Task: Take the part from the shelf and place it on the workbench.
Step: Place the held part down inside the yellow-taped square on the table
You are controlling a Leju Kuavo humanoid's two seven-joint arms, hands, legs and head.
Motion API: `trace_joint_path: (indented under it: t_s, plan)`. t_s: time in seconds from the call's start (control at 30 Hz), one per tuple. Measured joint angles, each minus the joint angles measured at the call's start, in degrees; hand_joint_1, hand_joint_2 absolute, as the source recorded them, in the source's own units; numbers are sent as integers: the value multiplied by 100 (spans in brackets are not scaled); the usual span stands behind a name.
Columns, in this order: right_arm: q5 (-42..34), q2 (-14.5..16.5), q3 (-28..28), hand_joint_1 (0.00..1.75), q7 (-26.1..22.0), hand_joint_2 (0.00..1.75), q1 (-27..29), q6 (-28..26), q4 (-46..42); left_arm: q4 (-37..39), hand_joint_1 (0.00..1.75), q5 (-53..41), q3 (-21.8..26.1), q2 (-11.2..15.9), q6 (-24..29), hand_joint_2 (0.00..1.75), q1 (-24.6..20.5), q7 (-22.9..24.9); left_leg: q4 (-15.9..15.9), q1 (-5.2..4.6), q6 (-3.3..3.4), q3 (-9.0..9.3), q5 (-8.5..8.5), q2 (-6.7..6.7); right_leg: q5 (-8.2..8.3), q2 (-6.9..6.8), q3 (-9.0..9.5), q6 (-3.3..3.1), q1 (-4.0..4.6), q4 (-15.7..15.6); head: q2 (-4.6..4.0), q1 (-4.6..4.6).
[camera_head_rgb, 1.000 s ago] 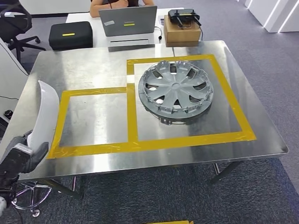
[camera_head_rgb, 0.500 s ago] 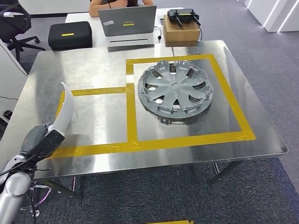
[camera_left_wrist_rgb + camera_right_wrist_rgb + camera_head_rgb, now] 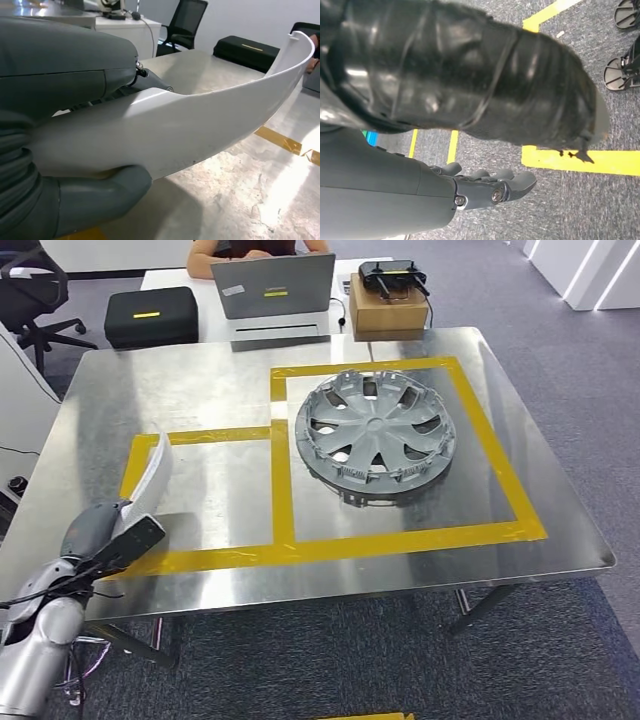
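Nearest you, at the table's (image 3: 226, 585) near left corner, your left robot hand (image 3: 102, 538) grips one end of the white curved part (image 3: 149, 480); in the left wrist view the thick thumb (image 3: 105, 192) lies under the part (image 3: 196, 125) and the darker fingers close over its other face. The part's held end sits at the near edge, over the yellow tape outline (image 3: 283, 495), and its free end arches away over the left taped rectangle, above the metal surface rather than lying flat on it. Your right robot hand (image 3: 486, 187) hangs over grey carpet (image 3: 584, 200) marked with yellow floor lines (image 3: 580, 162), its fingers stretched out straight and close together, holding nothing. Farther in, inside the larger right taped rectangle, a grey wheel cover (image 3: 375, 432) lies flat on the table, well apart from the part. Beyond the far edge stand a black case (image 3: 149, 316), an open laptop (image 3: 273, 287) and a cardboard box (image 3: 390, 307) with a black device (image 3: 392, 276) on top, and a person (image 3: 219, 255) sits behind the laptop. A black office chair (image 3: 34, 300) stands off the far left corner.
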Motion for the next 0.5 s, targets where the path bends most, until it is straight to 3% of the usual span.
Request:
trace_joint_path:
  t_s: [0.07,0.2,0.3,0.33,0.43,0.5]
  plan:
    - [0,-22,0,0,12,0,-5,-1,43,44,159,-260,-115,-39,35,175,-37,4,0,-1,0,0,0,0,0,0,4,0,-1,0,0,0]
    - [1,-71,0,0,22,0,-6,-2,124,80,105,-710,-371,-117,87,175,-68,13,1,-3,0,-1,0,0,1,0,22,1,-2,0,0,0]
    - [1,-85,0,0,22,0,-6,-5,156,81,31,-821,-506,-166,93,175,-71,12,1,-3,0,-2,0,0,0,1,21,1,-3,0,0,0]
    - [1,-88,0,0,22,0,-6,-8,165,82,14,-839,-537,-178,93,175,-73,11,1,-3,0,-2,0,0,0,1,21,1,-3,0,0,-1]
    - [1,-100,0,0,19,0,-6,-25,194,91,0,-890,-598,-206,96,175,-78,-1,0,-2,0,-2,0,0,0,1,19,1,-2,0,0,-1]
    - [1,-108,0,0,14,0,-6,-30,209,94,0,-914,-612,-215,98,87,-81,-13,0,-2,0,-2,0,0,0,1,19,1,-2,0,0,-1]
